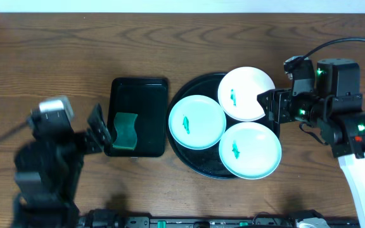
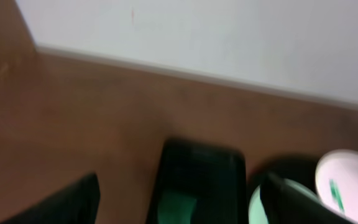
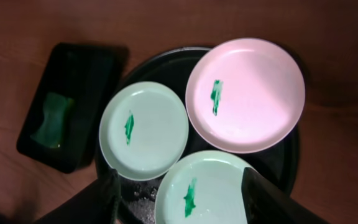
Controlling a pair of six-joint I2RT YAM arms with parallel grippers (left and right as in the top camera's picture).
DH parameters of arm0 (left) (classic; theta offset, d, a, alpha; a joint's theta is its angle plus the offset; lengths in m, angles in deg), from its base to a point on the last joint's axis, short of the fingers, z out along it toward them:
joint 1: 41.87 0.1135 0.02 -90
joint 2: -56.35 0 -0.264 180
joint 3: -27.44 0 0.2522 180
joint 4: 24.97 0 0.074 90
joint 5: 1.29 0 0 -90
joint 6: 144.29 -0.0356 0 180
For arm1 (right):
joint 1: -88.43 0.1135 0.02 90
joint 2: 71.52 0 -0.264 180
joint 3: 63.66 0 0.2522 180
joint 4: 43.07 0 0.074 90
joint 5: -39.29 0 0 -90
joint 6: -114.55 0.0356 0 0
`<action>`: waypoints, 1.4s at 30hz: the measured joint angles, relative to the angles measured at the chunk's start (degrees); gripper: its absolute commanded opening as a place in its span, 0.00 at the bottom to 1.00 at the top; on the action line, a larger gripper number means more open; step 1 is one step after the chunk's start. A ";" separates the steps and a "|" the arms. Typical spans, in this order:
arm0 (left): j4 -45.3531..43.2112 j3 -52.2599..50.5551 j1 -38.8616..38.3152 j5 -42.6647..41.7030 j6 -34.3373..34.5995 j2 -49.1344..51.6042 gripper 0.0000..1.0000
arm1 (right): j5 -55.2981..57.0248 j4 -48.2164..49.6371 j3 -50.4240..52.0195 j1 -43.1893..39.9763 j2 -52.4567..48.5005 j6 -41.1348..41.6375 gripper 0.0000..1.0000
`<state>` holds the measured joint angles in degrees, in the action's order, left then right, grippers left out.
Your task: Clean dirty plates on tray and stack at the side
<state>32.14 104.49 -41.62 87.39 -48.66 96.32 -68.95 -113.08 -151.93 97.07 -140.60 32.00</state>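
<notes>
1. Over on the left, the left gripper (image 1: 99, 131) hangs released; fingers spread wide, nothing between them; it's pretty blurry though.
2. Right at its fingertips sits the small rectangular tray (image 1: 138, 88), black; the green sponge (image 1: 125, 130) lies in the end nearest that gripper.
3. Beyond that, further from the left gripper, is the big round tray (image 1: 198, 161); all three plates lie on it, each with a green smear; the left plate (image 1: 197, 122) is nearest the left gripper; the upper plate (image 1: 246, 93) and lower plate (image 1: 250, 150) are just in front of the right gripper (image 1: 266, 109).
4. The right gripper sits at the round tray's edge; fingers apart, not clamped on anything.
</notes>
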 measured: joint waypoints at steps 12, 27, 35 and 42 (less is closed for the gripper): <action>25.49 24.57 0.00 -0.02 3.63 28.37 0.83 | 4.90 -0.57 -0.13 6.14 -11.21 2.34 0.61; 33.29 24.48 -0.02 -0.46 8.83 32.06 0.15 | 9.51 -0.02 -0.13 8.44 -21.92 2.82 0.61; 33.66 21.55 -0.02 -1.11 9.57 32.06 0.24 | 9.33 2.19 -0.13 8.50 -26.12 2.82 0.59; 32.85 19.32 -0.04 -1.40 9.40 32.15 0.49 | 9.03 4.90 -0.13 8.90 -29.14 2.82 0.59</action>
<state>64.99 123.81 -41.66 85.99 -39.26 128.47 -59.92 -108.19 -152.06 105.97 -169.73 34.81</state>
